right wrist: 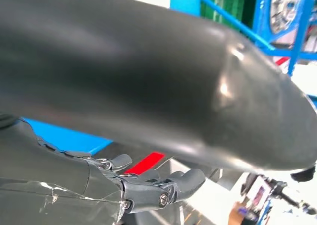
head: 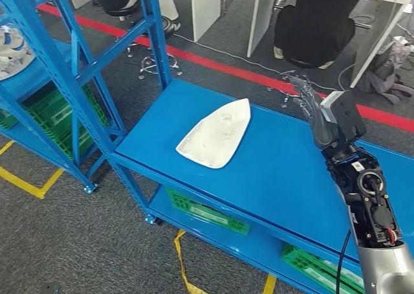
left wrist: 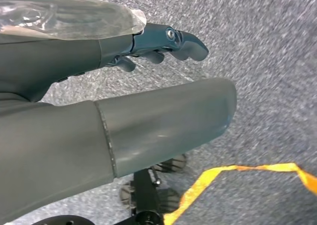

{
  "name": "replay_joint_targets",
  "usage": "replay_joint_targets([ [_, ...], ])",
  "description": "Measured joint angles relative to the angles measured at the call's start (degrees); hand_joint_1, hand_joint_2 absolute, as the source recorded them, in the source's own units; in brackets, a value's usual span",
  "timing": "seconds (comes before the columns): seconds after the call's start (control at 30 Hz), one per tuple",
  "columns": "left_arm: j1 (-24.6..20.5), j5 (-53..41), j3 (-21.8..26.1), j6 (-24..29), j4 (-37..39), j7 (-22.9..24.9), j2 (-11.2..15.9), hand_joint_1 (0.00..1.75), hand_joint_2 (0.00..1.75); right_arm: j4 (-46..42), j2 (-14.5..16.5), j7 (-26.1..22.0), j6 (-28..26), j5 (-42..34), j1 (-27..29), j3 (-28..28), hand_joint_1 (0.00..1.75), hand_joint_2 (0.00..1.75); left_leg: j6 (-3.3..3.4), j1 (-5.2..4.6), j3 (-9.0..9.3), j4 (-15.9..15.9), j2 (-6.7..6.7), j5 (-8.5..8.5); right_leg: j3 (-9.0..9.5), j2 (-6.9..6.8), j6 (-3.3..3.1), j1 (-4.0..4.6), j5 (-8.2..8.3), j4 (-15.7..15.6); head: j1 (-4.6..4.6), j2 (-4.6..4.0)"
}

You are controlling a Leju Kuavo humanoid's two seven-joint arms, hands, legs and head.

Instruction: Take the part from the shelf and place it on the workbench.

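The white, iron-shaped part [head: 215, 135] lies flat on the blue workbench [head: 288, 171], near its left end. My right hand [head: 310, 103] hovers above the bench's back right, well apart from the part, fingers spread and holding nothing. The right wrist view has that hand [right wrist: 149, 86] close up, with its thick thumb and dark fingers [right wrist: 164, 190] straight and nothing between them. In the left wrist view my left hand [left wrist: 112, 136] hangs over grey carpet, its fingers [left wrist: 168, 39] extended and empty.
A blue shelf rack [head: 73, 67] stands at the left with green crates [head: 58, 116] low down and a white object [head: 12, 51] on a shelf. More green crates [head: 205, 213] sit under the bench. A person [head: 317, 22] sits behind it, beyond red floor tape [head: 234, 70].
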Motion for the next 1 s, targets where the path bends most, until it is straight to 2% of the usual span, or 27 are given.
replay_joint_targets([
  [0.03, -0.1, 0.0, 0.0, 0.0, 0.0, 0.0, 0.0, 0.0, 0.0, 0.0, 0.0, 0.0, 0.0, 0.0, 0.0, 0.0, 0.0, 0.0, -0.24, 0.0, 0.12, 0.1, -0.64, -0.24, 1.17, 1.02, -0.1, -0.09, 1.2, -3.1, 0.08, 0.0],
  [0.07, -0.1, 0.0, 0.0, 0.0, 0.0, 0.0, 0.0, 0.0, 0.0, 0.0, 0.0, 0.0, 0.0, 0.0, 0.0, 0.0, 0.0, 0.0, -0.54, 0.07, 0.01, 0.2, -1.22, -0.32, 1.92, 1.73, -0.22, -0.08, 1.47, -4.8, 0.06, 0.0],
  [0.13, 0.0, 0.0, 0.0, 0.0, 0.0, 0.0, 0.0, 0.0, 0.0, 0.0, 0.0, 0.1, 0.0, 0.0, -0.1, 0.0, 0.0, 0.0, -1.22, 0.25, -0.3, 0.1, -2.36, -0.23, 2.79, 1.31, -0.66, 0.01, 0.87, -5.7, -0.05, 0.0],
  [0.17, 0.1, 0.0, 0.0, 0.0, 0.0, 0.0, 0.0, 0.0, 0.0, 0.0, 0.0, 0.1, 0.0, 0.0, -0.2, 0.1, 0.0, 0.0, -1.57, 0.32, -0.37, 0.2, -2.13, -0.32, 3.05, 0.78, -0.94, 0.01, 0.91, -5.8, -0.14, 0.0],
  [0.23, 0.0, -0.1, 0.0, 0.0, 0.0, 0.0, 0.0, 0.0, 0.0, -0.1, 0.0, 0.1, 0.1, 0.0, -0.4, 0.1, 0.0, 0.0, -2.15, 0.2, -1.63, 3.0, 0.29, -1.66, 3.78, -0.4, -1.54, -0.06, 0.84, -6.3, -0.71, 0.0],
  [0.27, -0.1, -0.1, 0.0, 0.0, 0.0, 0.0, 0.0, 0.0, 0.0, -0.1, 0.0, 0.1, 0.1, 0.0, -0.4, 0.1, 0.0, 0.0, -2.36, 0.16, -3.34, 6.2, 2.01, -2.98, 4.1, -1.07, -1.83, 0.01, 0.72, -6.5, -1.07, 0.0],
  [0.3, -0.2, -0.1, 0.0, 0.0, 0.0, 0.0, 0.0, 0.0, 0.0, -0.1, 0.0, 0.1, 0.1, 0.0, -0.4, 0.1, 0.0, 0.0, -2.54, 0.11, -5.73, 10.4, 3.17, -4.46, 4.29, -1.75, -2.08, 0.11, 0.53, -6.5, -1.44, 0.0],
  [0.33, -0.3, -0.2, 0.0, 0.0, 0.0, 0.0, 0.0, 0.0, 0.0, 0.0, 0.0, 0.1, 0.1, 0.1, -0.4, 0.1, 0.0, 0.0, -2.66, 0.14, -8.25, 14.3, 3.72, -5.58, 4.44, -2.44, -2.26, 0.2, 0.34, -6.5, -1.67, 0.0],
  [0.37, -0.3, -0.2, 0.0, 0.0, 0.0, 0.0, -0.1, 0.0, 0.0, 0.0, 0.0, 0.1, 0.2, 0.1, -0.4, 0.1, 0.0, 0.0, -2.71, 0.17, -10.13, 16.9, 3.99, -5.87, 4.6, -3.09, -2.38, 0.26, 0.11, -6.5, -1.82, 0.0],
  [0.4, -0.2, -0.3, 0.0, 0.0, 0.0, 0.1, -0.1, 0.0, 0.0, 0.0, 0.0, 0.1, 0.3, 0.1, -0.4, 0.1, 0.0, 0.0, -2.69, 0.19, -10.86, 17.2, 4.13, -5.0, 4.81, -3.69, -2.42, 0.3, -0.13, -6.5, -1.95, 0.0],
  [0.43, -0.2, -0.3, 0.0, 0.0, 0.0, 0.1, -0.1, 0.0, 0.0, 0.0, 0.0, 0.1, 0.4, 0.1, -0.4, 0.1, 0.0, 0.0, -2.58, 0.19, -10.28, 15.0, 4.34, -3.11, 5.11, -4.25, -2.4, 0.31, -0.39, -6.5, -2.06, 0.0],
  [0.47, -0.1, -0.3, 0.0, 0.1, 0.0, 0.1, -0.1, 0.0, 0.0, 0.0, 0.0, 0.1, 0.4, 0.1, -0.5, 0.2, 0.0, 0.0, -2.38, 0.15, -8.61, 11.0, 4.8, -0.68, 5.48, -4.78, -2.33, 0.33, -0.69, -6.5, -2.15, 0.0],
  [0.5, -0.2, -0.3, 0.0, 0.1, 0.0, 0.1, -0.1, 0.0, 0.0, 0.0, 0.0, 0.1, 0.4, 0.1, -0.6, 0.2, 0.0, 0.0, -2.11, -0.05, -6.63, 6.6, 5.85, 1.24, 5.82, -5.28, -2.17, 0.43, -1.02, -6.5, -2.25, 0.0],
  [0.53, -0.3, -0.3, 0.0, 0.1, 0.0, 0.1, 0.0, 0.0, 0.0, 0.0, 0.0, 0.1, 0.5, 0.1, -0.8, 0.2, 0.0, 0.0, -1.78, -0.29, -5.06, 3.2, 6.61, 2.53, 6.08, -5.71, -1.97, 0.58, -1.34, -6.5, -2.34, 0.0],
  [0.57, -0.3, -0.3, 0.0, 0.1, 0.0, 0.1, 0.0, 0.0, 0.0, 0.0, 0.0, 0.1, 0.5, 0.1, -1.0, 0.2, 0.0, 0.0, -1.48, -0.52, -4.12, 1.2, 7.11, 3.05, 6.27, -6.12, -1.72, 0.73, -1.61, -6.6, -2.38, 0.0],
  [0.6, -0.4, -0.3, 0.0, 0.2, 0.0, 0.1, 0.0, 0.0, 0.0, 0.0, 0.0, 0.1, 0.6, 0.2, -1.1, 0.2, 0.0, 0.0, -1.21, -0.75, -3.84, 0.4, 7.19, 2.93, 6.44, -6.51, -1.45, 0.91, -1.84, -6.7, -2.38, 0.0],
  [0.67, -0.2, -0.2, 0.0, 0.2, 0.0, 0.1, 0.0, 0.0, 0.0, 0.0, 0.0, 0.1, 0.6, 0.3, -1.3, 0.2, 0.0, 0.0, -0.81, -0.63, -3.68, 0.1, 5.99, 2.89, 6.8, -7.01, -0.89, 0.94, -2.29, -6.9, -2.23, 0.0],
  [0.7, -0.1, -0.2, 0.0, 0.2, 0.0, 0.1, 0.0, 0.0, 0.0, 0.0, 0.0, 0.0, 0.7, 0.3, -1.3, 0.3, 0.0, 0.0, -0.59, -0.46, -3.42, -0.2, 5.53, 2.86, 6.74, -6.43, -0.63, 0.87, -2.88, -6.4, -2.11, 0.0],
  [0.73, -0.1, -0.1, 0.0, 0.2, 0.0, 0.1, 0.0, 0.0, 0.0, 0.0, 0.0, 0.0, 0.7, 0.5, -1.4, 0.3, 0.0, 0.0, -0.33, -0.27, -3.12, -0.4, 5.16, 2.84, 6.12, -5.45, -0.41, 0.74, -3.96, -4.7, -1.94, 0.0],
  [0.77, -0.1, 0.0, 0.0, 0.3, 0.0, 0.0, 0.0, 0.0, 0.0, 0.0, -0.1, -0.1, 0.7, 0.7, -1.4, 0.3, 0.0, 0.0, -0.08, -0.12, -2.87, -0.6, 4.83, 2.79, 4.76, -4.19, -0.24, 0.6, -5.5, -1.8, -1.66, 0.0],
  [0.83, -0.2, 0.1, 0.0, 0.5, 0.0, 0.0, 0.0, 0.0, 0.0, 0.2, -0.1, -0.1, 0.6, 1.2, -1.4, 0.4, 0.0, 0.0, 0.31, -0.16, -2.68, -0.6, 4.18, 2.61, 0.43, -2.61, -0.03, 0.53, -8.79, 6.6, -1.12, 0.0],
  [0.87, -0.1, 0.2, 0.0, 0.5, 0.0, 0.0, -0.1, 0.0, 0.0, 0.3, -0.1, 0.0, 0.5, 1.3, -1.2, 0.4, 0.0, 0.0, 0.38, -0.17, -2.62, -0.5, 3.78, 2.52, -1.5, -2.37, 0.07, 0.51, -9.45, 9.7, -0.89, 0.0],
  [0.9, 0.0, 0.2, 0.0, 0.6, 0.0, 0.0, -0.1, 0.0, 0.0, 0.5, -0.1, 0.1, 0.3, 1.4, -1.1, 0.4, 0.0, 0.0, 0.39, -0.17, -2.5, -0.5, 3.43, 2.43, -2.55, -2.28, 0.12, 0.47, -8.96, 10.8, -0.69, 0.0],
  [0.93, 0.0, 0.3, 0.0, 0.6, 0.0, 0.0, -0.1, 0.0, 0.0, 0.6, -0.1, 0.2, 0.2, 1.3, -1.1, 0.4, 0.0, 0.0, 0.31, -0.15, -2.31, -0.5, 3.08, 2.32, -2.4, -2.27, 0.12, 0.41, -7.25, 9.3, -0.47, 0.0],
  [1.0, 0.2, 0.4, 0.0, 0.7, 0.0, 0.0, -0.2, 0.0, 0.0, 0.8, -0.1, 0.4, -0.1, 1.2, -1.1, 0.4, 0.0, 0.0, 0.0, -0.11, -1.85, -0.4, 2.51, 1.99, 0.32, -2.07, 0.01, 0.25, -2.35, 1.7, 0.06, 0.0],
])
